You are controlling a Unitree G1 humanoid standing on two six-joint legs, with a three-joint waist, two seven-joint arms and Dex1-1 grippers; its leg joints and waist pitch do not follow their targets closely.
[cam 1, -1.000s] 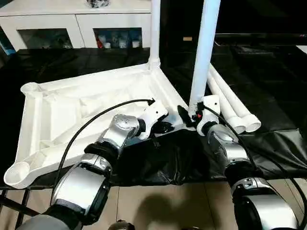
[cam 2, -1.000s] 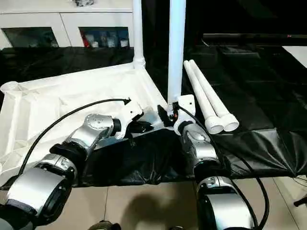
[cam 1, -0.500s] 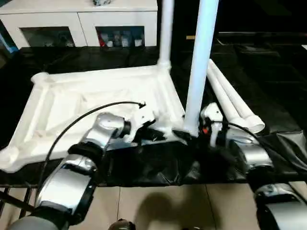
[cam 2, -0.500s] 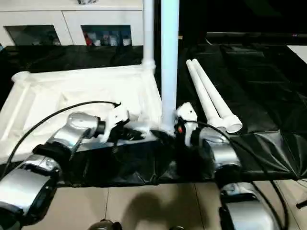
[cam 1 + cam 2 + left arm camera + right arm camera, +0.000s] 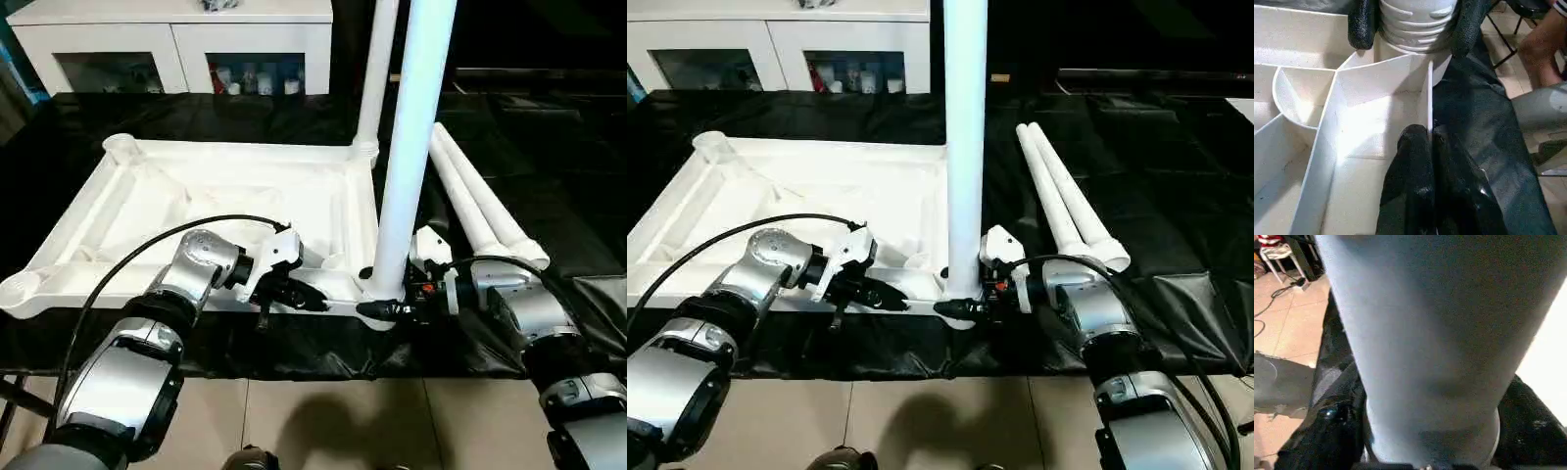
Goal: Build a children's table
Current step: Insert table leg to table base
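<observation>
The white table top (image 5: 186,201) lies upside down on the black cloth, ribs facing up. One white leg (image 5: 377,78) stands in its far right corner socket. A second leg (image 5: 416,137) stands upright at the near right corner. My right gripper (image 5: 380,304) is shut on that leg's ribbed base, with a black finger (image 5: 1362,24) on each side of it. My left gripper (image 5: 312,296) is shut on the top's thin near rim (image 5: 1429,98), just left of that corner. Two loose legs (image 5: 480,206) lie side by side on the cloth to the right.
A white glass-door cabinet (image 5: 176,39) stands behind the work surface. The black cloth (image 5: 558,147) covers the surface and hangs over its front edge above the tiled floor (image 5: 323,421). A person's leg (image 5: 1542,44) shows beside the table in the left wrist view.
The table top has swung round, and its near rim now runs along the front edge. Both grippers and the upright near leg moved with it. The camera also shifted.
</observation>
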